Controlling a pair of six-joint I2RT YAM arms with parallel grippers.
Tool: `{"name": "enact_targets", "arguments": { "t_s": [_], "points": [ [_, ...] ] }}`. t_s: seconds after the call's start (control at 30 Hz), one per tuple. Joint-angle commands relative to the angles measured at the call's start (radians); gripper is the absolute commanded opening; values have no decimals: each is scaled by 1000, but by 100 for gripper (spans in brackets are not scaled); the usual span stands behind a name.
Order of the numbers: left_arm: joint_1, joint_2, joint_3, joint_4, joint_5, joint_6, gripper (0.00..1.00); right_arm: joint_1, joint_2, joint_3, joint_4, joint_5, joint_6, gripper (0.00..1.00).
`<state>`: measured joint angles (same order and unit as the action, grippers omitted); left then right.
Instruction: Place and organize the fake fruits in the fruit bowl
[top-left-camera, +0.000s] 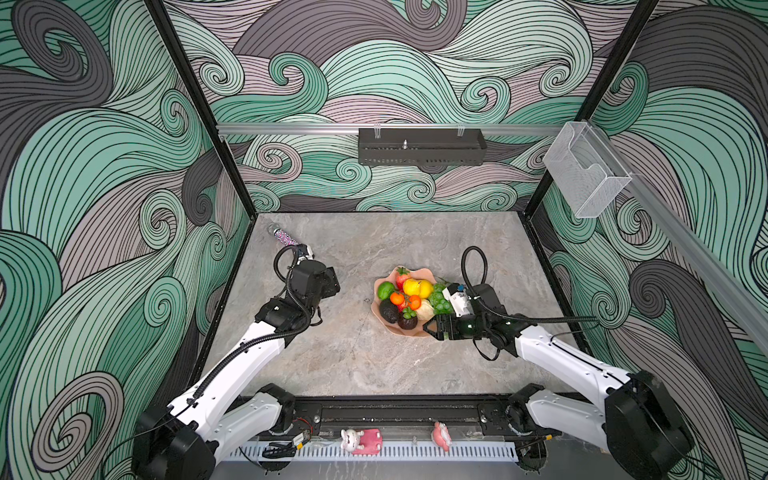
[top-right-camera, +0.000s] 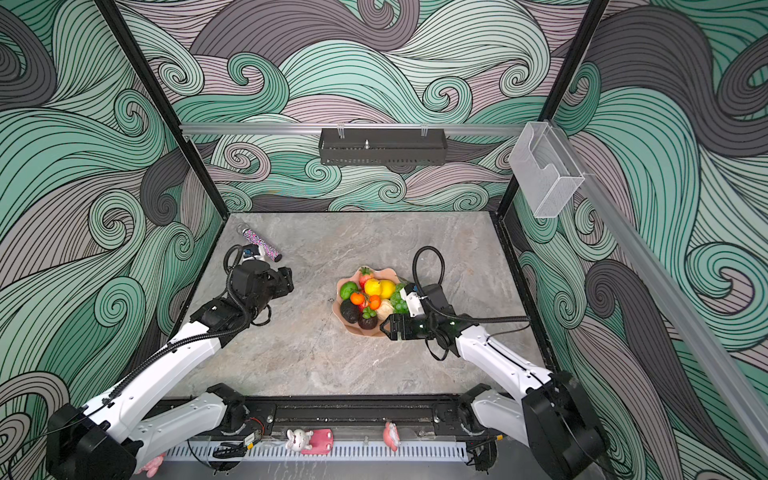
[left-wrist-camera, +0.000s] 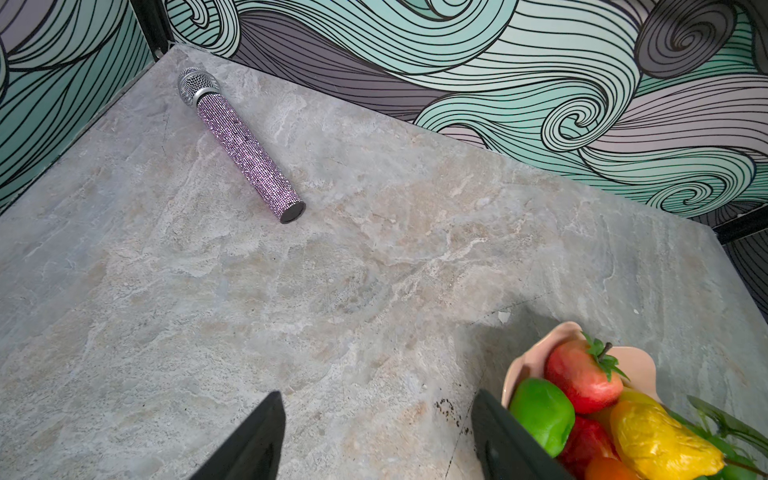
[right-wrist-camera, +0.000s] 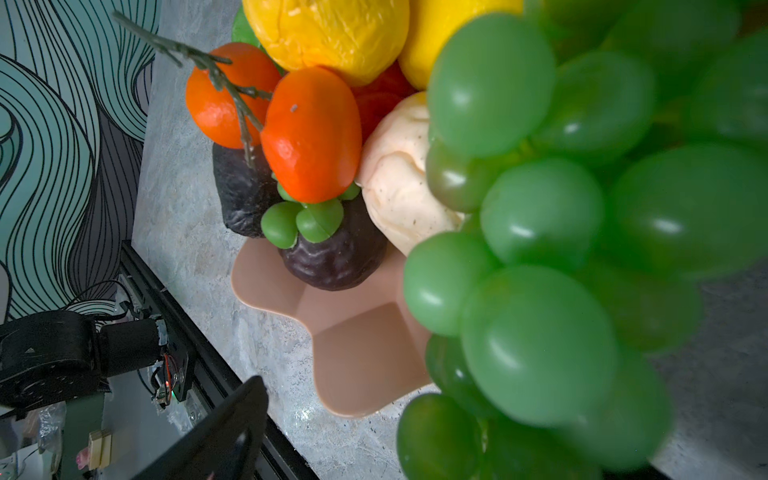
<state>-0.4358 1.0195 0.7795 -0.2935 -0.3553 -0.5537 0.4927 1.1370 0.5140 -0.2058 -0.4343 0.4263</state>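
Sparkly purple microphone flat on marble tabletop near back-left corner; clear box on right wall rail

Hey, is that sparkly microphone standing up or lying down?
Lying down: the microphone rests on its side, full length along the table.

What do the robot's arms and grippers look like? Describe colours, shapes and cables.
The left arm and right arm have white shells with black joints, each carrying black corrugated cable. The left gripper and right gripper are black with tapering fingers.
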Motion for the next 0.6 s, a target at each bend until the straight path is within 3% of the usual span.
{"name": "enact_targets", "arguments": {
  "t_s": [0.0, 0.27, 0.57],
  "points": [
    [7, 11, 4, 17, 21, -14, 73, 9, -5, -38, 46, 0, 22, 98],
    [9, 5, 0, 17, 20, -11, 74, 29, 11, -55, 110, -35, 41, 96],
    [10, 8, -5, 20, 16, -11, 74, 42, -76, -60, 67, -44, 67, 91]
  ]
}}
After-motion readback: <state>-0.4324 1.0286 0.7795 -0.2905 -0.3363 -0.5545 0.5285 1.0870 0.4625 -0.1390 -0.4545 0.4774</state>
